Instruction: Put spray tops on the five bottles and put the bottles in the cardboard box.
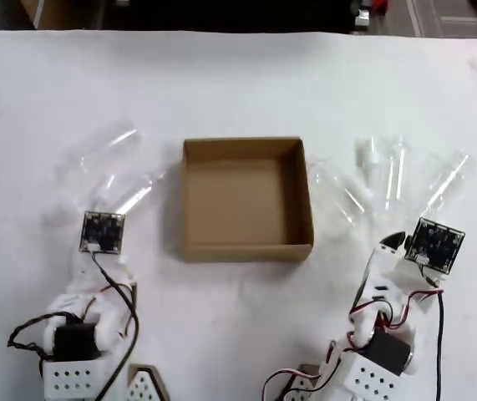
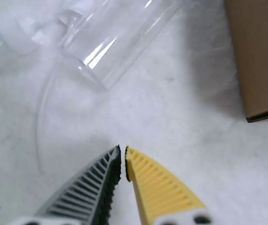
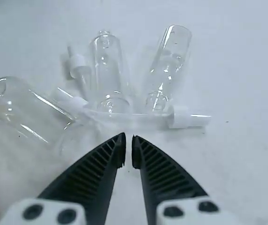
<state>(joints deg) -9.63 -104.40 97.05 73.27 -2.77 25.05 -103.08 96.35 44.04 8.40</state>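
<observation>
The open cardboard box point(image 1: 246, 249) stands at mid-table with nothing inside. Left of it lie two clear bottles point(image 1: 109, 146) point(image 1: 134, 196) on their sides. My left gripper point(image 2: 123, 152), one grey and one yellow finger, is shut and holds nothing, just short of a clear bottle point(image 2: 119, 37) and a white spray top point(image 2: 19, 40) with its thin tube point(image 2: 42, 122). Right of the box lie three clear bottles point(image 3: 23, 105) point(image 3: 106, 70) point(image 3: 167, 65) fanned out, with white spray tops point(image 3: 80, 65) point(image 3: 185, 117) among them. My right gripper point(image 3: 125, 140), black-fingered, is shut and holds nothing, just before them.
The box's corner point(image 2: 258, 56) lies close beside the left gripper. A white cloth point(image 1: 238, 92) covers the table, bare behind the box. Both arm bases point(image 1: 71, 368) point(image 1: 372, 368) sit at the near edge with loose cables.
</observation>
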